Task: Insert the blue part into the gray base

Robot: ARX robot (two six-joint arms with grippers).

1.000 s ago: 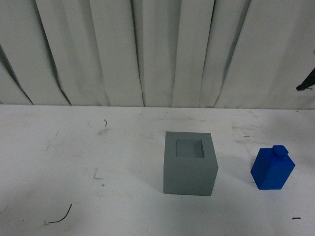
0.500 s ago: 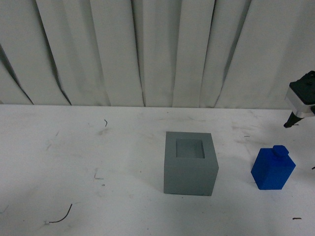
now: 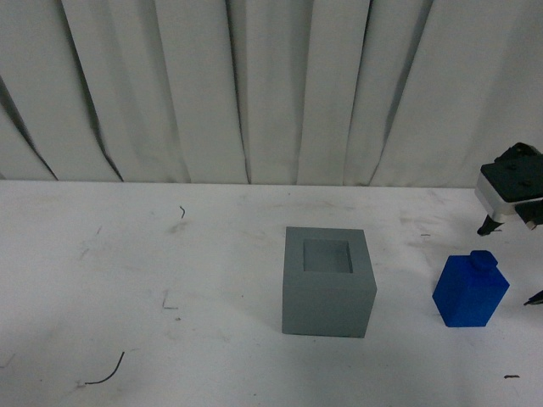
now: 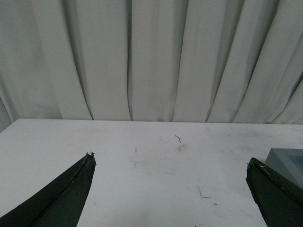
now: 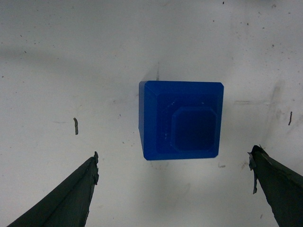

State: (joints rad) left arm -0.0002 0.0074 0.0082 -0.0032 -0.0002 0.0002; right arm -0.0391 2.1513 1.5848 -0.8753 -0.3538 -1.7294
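Fingers of the right gripper [image 5: 174, 160] stand spread wide and hold nothing; in the right wrist view their two dark tips sit on either side of the blue part [image 5: 180, 120], each well clear of its faces. From the front, this gripper hangs in the air by the right edge of the table [image 3: 170, 254], above the blue part [image 3: 469, 292] and a little behind it, with one fingertip just over the small square knob [image 3: 482, 259] without touching it. The blue part stands upright on the table near the right edge, knob upward, apart from everything else. Fingers of the left gripper [image 4: 170, 163] are likewise parted wide and empty, with only bare white tabletop between them; a corner of the gray base [image 4: 289, 161] shows beside one tip, not touching it. The gray base [image 3: 328, 284] sits a little right of the table's middle, closer to the front edge than the back, well apart from the blue part. Its square recess [image 3: 327, 256] faces up and shows only its own gray floor. A thin dark curl of wire [image 3: 106, 373] lies near the front left corner, and a pale pleated curtain [image 3: 254, 85] hangs along the back edge.
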